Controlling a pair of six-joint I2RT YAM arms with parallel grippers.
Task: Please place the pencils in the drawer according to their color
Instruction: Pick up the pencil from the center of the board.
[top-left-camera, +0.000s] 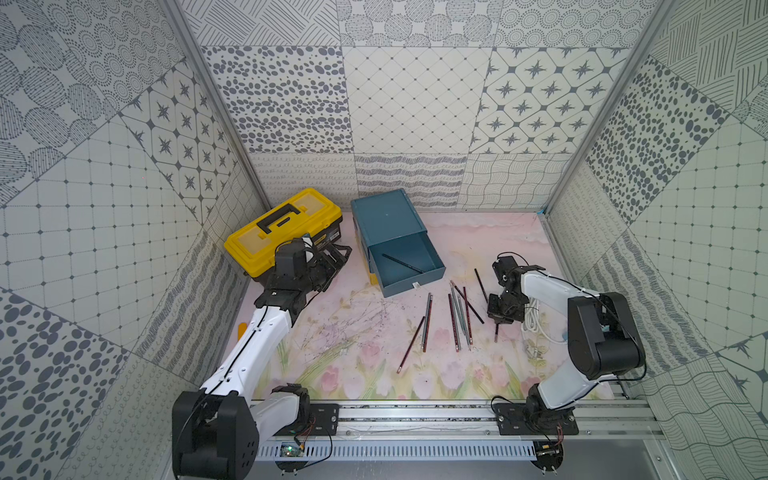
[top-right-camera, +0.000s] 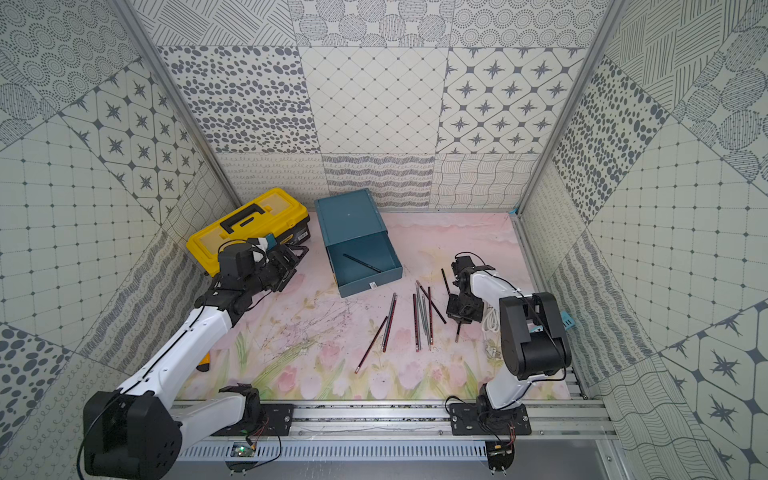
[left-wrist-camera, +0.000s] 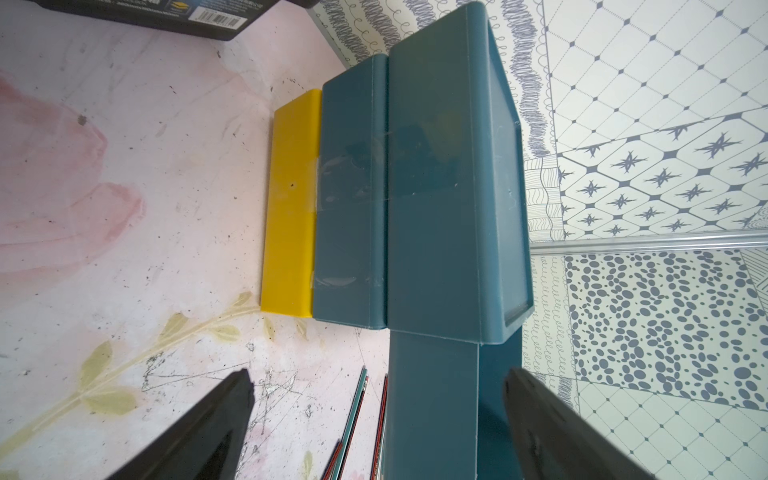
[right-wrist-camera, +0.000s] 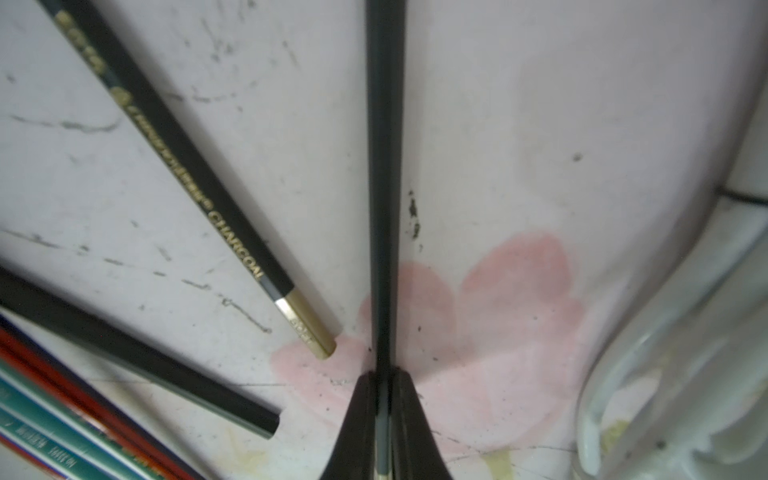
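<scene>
Right wrist view first: what sits between the fingers?

The right gripper (right-wrist-camera: 384, 374) is pinched tight on a slim black pencil (right-wrist-camera: 384, 166), which runs straight out from the closed jaws, low over the pink floral mat (right-wrist-camera: 519, 124). I cannot tell whether it touches the mat. A black charcoal pencil with a gold end (right-wrist-camera: 195, 199) lies just beside it.

And the other arm?

The left gripper (left-wrist-camera: 379, 374) has its jaws spread wide with nothing between them. In both top views it hangs between the yellow-lidded black toolbox (top-left-camera: 266, 237) and the teal-blue plastic cabinet (top-left-camera: 386, 216), close to the cabinet's side.

Where do the pencils stand?

The cabinet's top drawer (top-left-camera: 415, 286) is pulled out towards the arms, and a single dark pencil (top-left-camera: 401, 263) lies slantwise on its floor. The yellow bottom drawer (left-wrist-camera: 291, 208) peeks out beneath. The loose pencils (top-left-camera: 457, 320), dark red striped, grey-teal and black, lie scattered on the mat in front of the open drawer, some touching or crossing. The right gripper is at the edge of that scatter.

Anything else near the right arm?

A coiled white cable (top-left-camera: 534, 320) lies just beside the gripper, on the side away from the scatter.
</scene>
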